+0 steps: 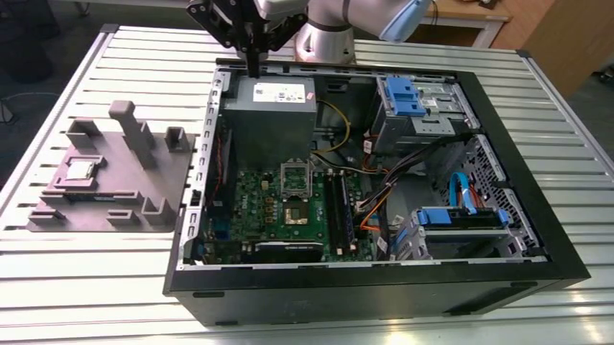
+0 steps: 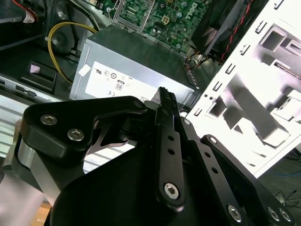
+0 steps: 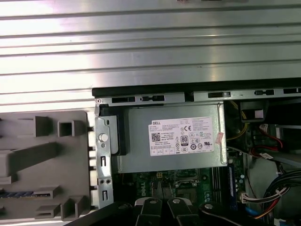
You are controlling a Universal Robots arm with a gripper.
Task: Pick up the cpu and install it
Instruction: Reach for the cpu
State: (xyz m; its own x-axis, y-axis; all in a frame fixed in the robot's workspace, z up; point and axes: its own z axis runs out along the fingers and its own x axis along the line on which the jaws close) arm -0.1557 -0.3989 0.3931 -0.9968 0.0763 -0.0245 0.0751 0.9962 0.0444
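- The black computer case (image 1: 384,284) lies with its open side up on the slatted metal table (image 1: 96,287), its near wall closest in the exterior view.
- At the exterior view's left, just beside the case, sits the grey fixture block (image 1: 115,180).
- The cpu (image 1: 79,170) lies flat in a recess on the block's left part, shiny top facing up. It is square, so it has no long axis, and its edges run roughly along the block's edges.
- Further right, at the case's far wall, the gripper (image 1: 253,70) hangs pointing down over the far edge of the grey power supply (image 1: 270,118), well apart from the cpu. Its fingers are pressed together with nothing between them.
- Nearer than the power supply lies the green motherboard (image 1: 331,215) with its socket (image 1: 295,213).
- At the exterior view's right, blue drive brackets (image 1: 403,97) sit inside the case.
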